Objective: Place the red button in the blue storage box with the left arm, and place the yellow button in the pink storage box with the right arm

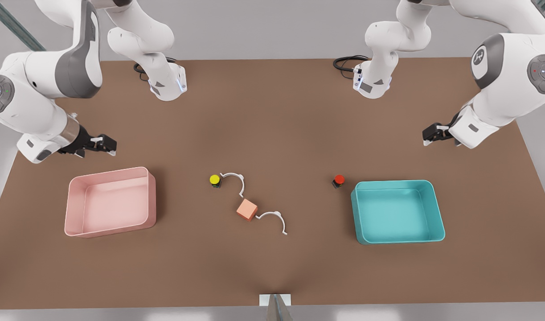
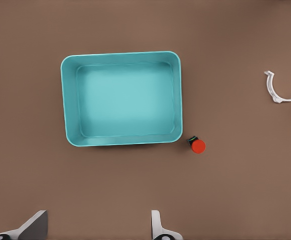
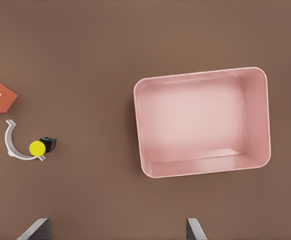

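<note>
On the front view's left, the right gripper (image 1: 106, 145) hangs above the brown surface (image 1: 272, 111), just beyond the far rim of the pink box (image 1: 75, 209). Its fingers (image 3: 35, 230) are spread wide and hold nothing. The pink box lies empty on the surface, well apart from the buttons.

Toward the middle, the yellow button (image 1: 215, 179) sits on the surface, touching one end of a white curved clip (image 1: 235, 180). Just beside that clip lies a salmon cube (image 1: 247, 209), and a second white clip (image 1: 273, 220) lies on the cube's other side.

Farther right, the red button (image 1: 339, 180) sits on the surface just beside the far corner of the blue box (image 1: 437, 214), close to the rim but outside it. In the left wrist view it stands upright, its dark base toward the box corner. The blue box is empty.

On the front view's right, the left gripper (image 1: 432, 136) hangs above the surface beyond the blue box. Its fingers (image 2: 158, 227) are wide apart and empty.
</note>
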You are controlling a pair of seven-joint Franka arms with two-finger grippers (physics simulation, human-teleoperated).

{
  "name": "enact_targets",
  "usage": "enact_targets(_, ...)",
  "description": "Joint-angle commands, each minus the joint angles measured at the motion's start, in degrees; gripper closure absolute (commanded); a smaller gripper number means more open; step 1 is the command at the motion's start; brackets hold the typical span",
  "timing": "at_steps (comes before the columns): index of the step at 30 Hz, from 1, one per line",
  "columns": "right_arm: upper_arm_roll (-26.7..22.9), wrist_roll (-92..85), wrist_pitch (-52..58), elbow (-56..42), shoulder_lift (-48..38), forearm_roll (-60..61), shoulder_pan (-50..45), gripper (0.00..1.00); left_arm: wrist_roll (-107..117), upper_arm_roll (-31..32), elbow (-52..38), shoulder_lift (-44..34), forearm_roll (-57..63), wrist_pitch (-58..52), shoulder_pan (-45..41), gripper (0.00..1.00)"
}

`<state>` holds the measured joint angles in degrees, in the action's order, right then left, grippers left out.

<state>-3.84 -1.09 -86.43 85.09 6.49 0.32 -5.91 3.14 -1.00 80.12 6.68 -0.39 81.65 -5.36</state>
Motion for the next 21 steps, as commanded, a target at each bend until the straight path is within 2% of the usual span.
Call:
enact_targets(1,1.46,3.11,-1.64,1.13,0.81,0.04,-0.51,0.0,31.28,0.12,0.39,1.32,0.66,0.7,-5.27,0.0)
enact_targets(2,2.43,4.43,-2.78,1.75,1.69,0.04,-0.51,0.0,45.79,0.12,0.48,3.07,-1.27,3.16,-7.3,0.0)
enact_targets(4,5.15,8.12,-8.76,4.21,4.94,0.04,-0.51,0.0,77.79,0.21,7.24,3.43,-4.27,16.78,-7.91,0.0)
enact_targets(7,9.28,14.71,-12.88,5.44,8.19,0.12,-0.6,0.0,99.76,0.12,15.85,3.95,-4.88,29.44,-8.97,0.0)
enact_targets(12,13.59,19.46,-16.76,8.17,11.35,0.39,-1.3,0.0,110.41,0.12,34.58,3.69,-4.44,52.47,-12.48,0.0)
enact_targets(15,13.59,23.58,-19.04,8.25,14.08,0.04,-3.23,0.0,114.46,0.03,36.51,6.32,-3.65,56.87,-14.24,0.0)
enact_targets(19,13.94,27.11,-29.32,8.78,19.18,0.04,-7.54,0.0,115.6,0.03,36.78,9.67,-3.04,57.04,-16.79,0.0)
enact_targets(21,13.94,27.19,-37.58,12.64,20.41,-0.4,-7.71,0.0,116.57,0.03,36.6,11.77,-2.95,57.4,-18.9,0.0)
